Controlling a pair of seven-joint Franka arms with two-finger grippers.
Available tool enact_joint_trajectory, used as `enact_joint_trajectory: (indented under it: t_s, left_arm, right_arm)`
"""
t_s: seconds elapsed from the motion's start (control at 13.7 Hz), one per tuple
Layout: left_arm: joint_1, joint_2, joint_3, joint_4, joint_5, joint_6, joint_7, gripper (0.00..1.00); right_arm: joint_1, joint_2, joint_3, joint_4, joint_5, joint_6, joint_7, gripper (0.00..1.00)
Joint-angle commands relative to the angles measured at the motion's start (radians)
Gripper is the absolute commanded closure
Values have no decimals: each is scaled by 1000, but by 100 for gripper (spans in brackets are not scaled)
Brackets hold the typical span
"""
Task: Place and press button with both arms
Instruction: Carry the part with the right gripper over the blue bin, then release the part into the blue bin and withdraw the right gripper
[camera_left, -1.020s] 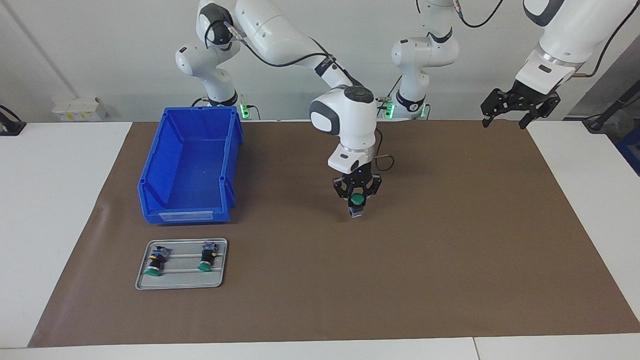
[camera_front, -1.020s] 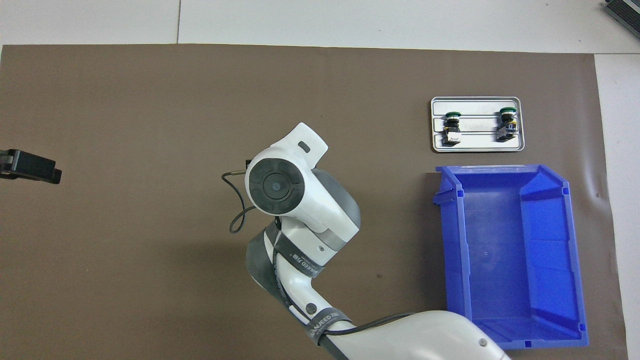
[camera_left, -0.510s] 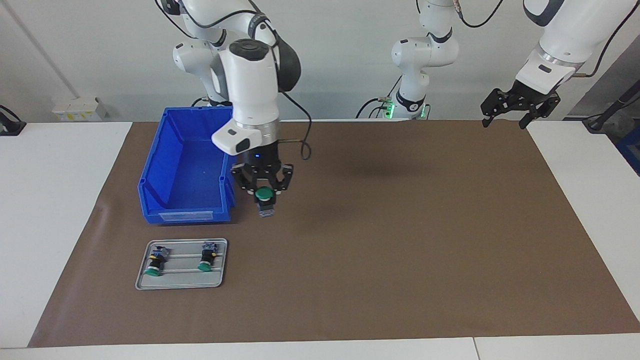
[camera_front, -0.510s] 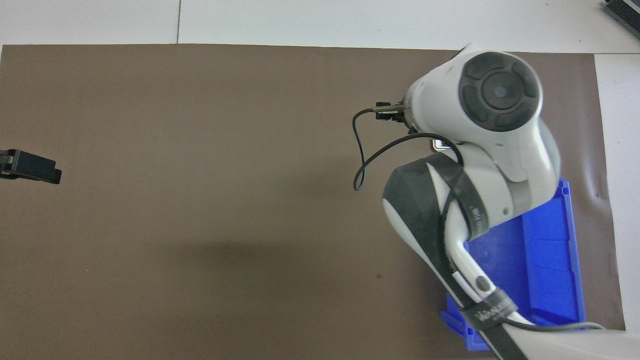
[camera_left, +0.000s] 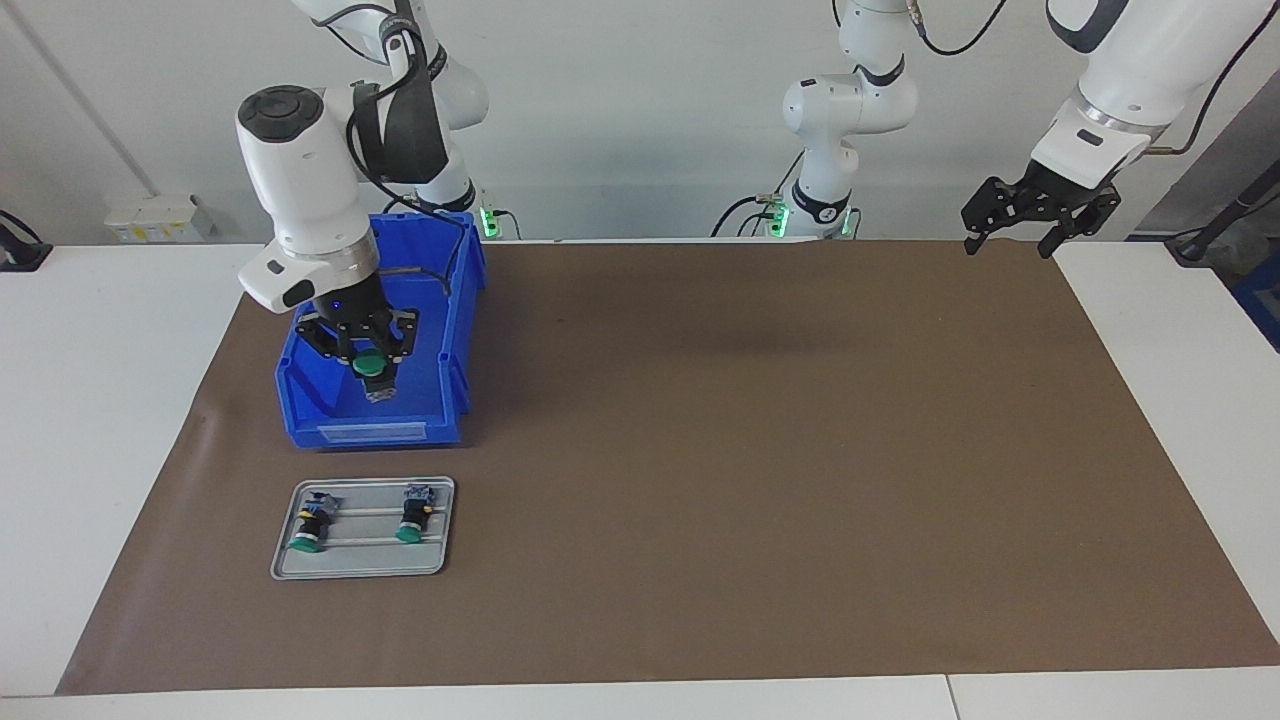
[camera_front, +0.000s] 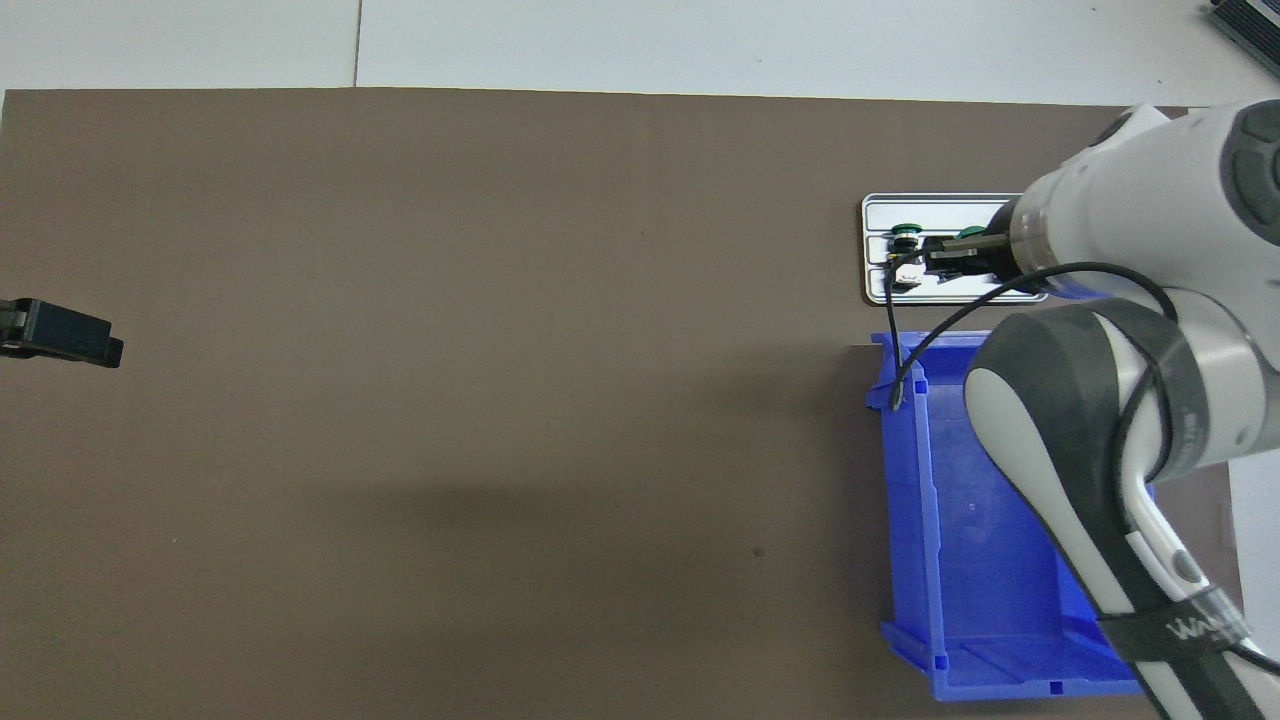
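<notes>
R gripper (camera_left: 372, 372) clenched on button (camera_left: 374, 368), up over tray, prob. not touching it. L gripper (camera_left: 1040, 212) waits w/ jaws released.

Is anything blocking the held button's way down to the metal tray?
Nothing visible: the right gripper, shut on the button, hangs over the metal tray. The left gripper waits aside, open.

Right pincer (camera_left: 368, 352) clamped, left pincer (camera_left: 1020, 232) spread

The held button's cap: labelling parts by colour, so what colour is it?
Green; the button in the right end effector over the metal tray shows best in the facing view.
</notes>
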Motion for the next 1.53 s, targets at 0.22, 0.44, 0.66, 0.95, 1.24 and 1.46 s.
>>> enact_joint_trajectory:
  t_s: [0.22,0.44,0.66,0.95,1.24,1.46]
  left_arm:
    - [19,-18,-12,-17,-3,-5,1,0]
    - [19,-18,-12,-19,-3,-6,1,0]
    - [19,-18,-12,-17,-3,-5,-1,0]
    - [19,-18,-12,-17,-3,-5,1,0]
    - [19,-18,-12,-19,-3,-6,1,0]
    - [19,-18,-12,-17,-3,-6,1,0]
  right_arm:
    - [-52,-164,17,-312,66,154,-62,100]
    - [-92,-187,16,-405,67,239,-125,100]
    - [-115,-178,16,-492,70,379,-152,100]
    - [-121,-153,14,-523,144,420,-172,100]
    - [-132,-129,14,-530,144,439,-177,98]
    - [-135,-104,14,-541,144,482,-180,93]
